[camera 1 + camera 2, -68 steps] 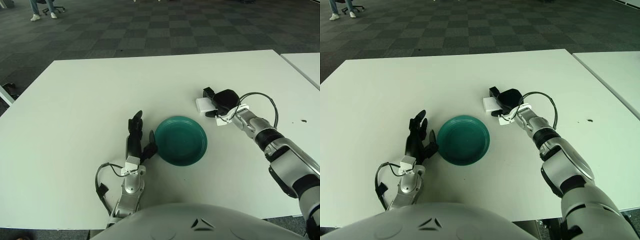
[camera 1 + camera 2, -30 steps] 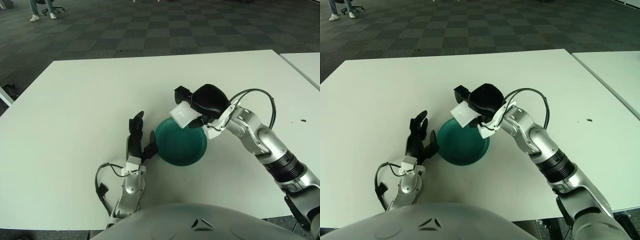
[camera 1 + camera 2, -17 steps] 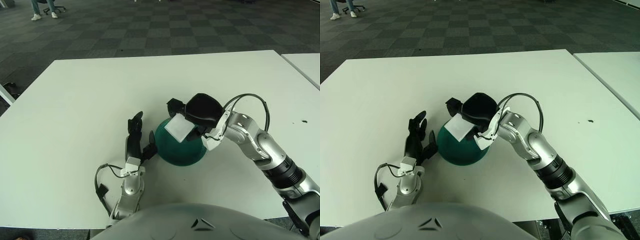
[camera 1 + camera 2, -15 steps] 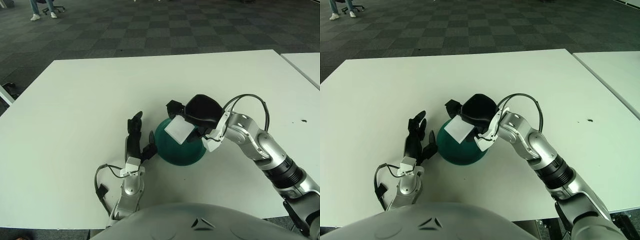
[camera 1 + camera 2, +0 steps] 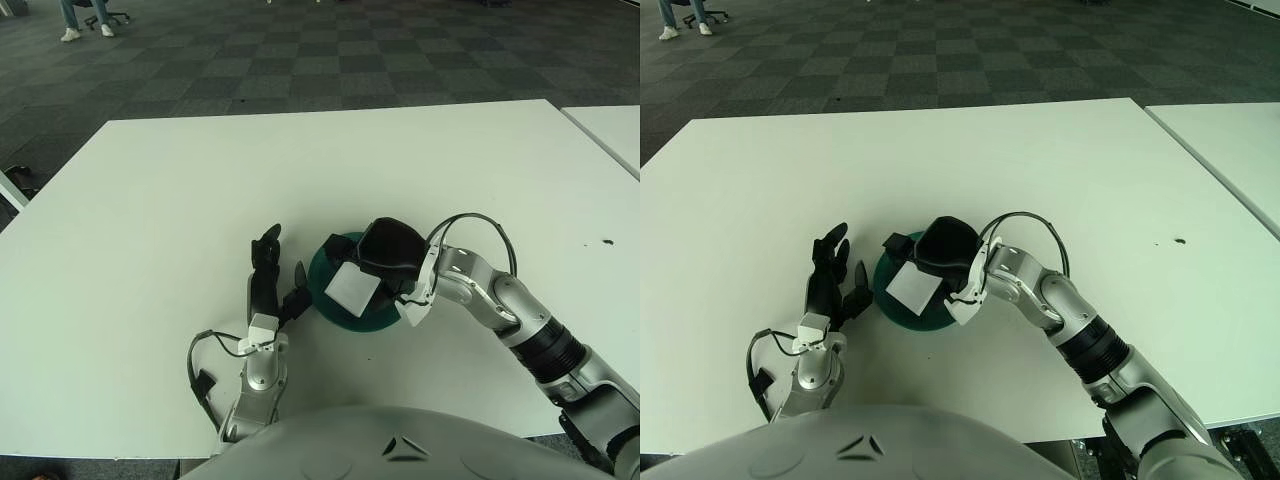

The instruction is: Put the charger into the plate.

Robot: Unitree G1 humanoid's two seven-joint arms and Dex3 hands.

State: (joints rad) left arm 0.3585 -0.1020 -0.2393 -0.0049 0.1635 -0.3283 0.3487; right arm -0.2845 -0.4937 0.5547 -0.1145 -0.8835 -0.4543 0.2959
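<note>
Charger: a flat white block (image 5: pixel 352 288) with rounded corners and a smooth matt plastic face, tilted so that its broad face is turned up towards the camera; it sits low over the plate, and whether it touches the plate cannot be told.
Right hand: black, rounded and glossy on its back (image 5: pixel 385 255); its fingers are curled about the charger and hold it from above and behind, over the middle of the plate.
Right arm: smooth silver-grey shells with a black ribbed band near the wrist (image 5: pixel 545 345); a thin black cable loops above the forearm (image 5: pixel 480 222), and a small white tab hangs at the wrist (image 5: pixel 414 311).
Plate: round, shallow, dark teal, with a smooth glazed look (image 5: pixel 322 275); only its left rim and near edge show, the rest is covered by the right hand and the charger.
Left hand: black, slim, jointed fingers (image 5: pixel 268 282) spread and pointing away from the robot, holding nothing; it is held above the counter just beside the plate's left rim, with one finger tip very near that rim.
Left forearm: a narrow silver tube (image 5: pixel 252 385) with a small white block at the wrist and a black cable curling out to its left.
Counter: a flat, plain white, matt sheet (image 5: pixel 150 200) with straight edges; a second white one (image 5: pixel 610 125) stands apart at the right.
Floor: dark carpet in a grey chequered pattern (image 5: pixel 300 50).
</note>
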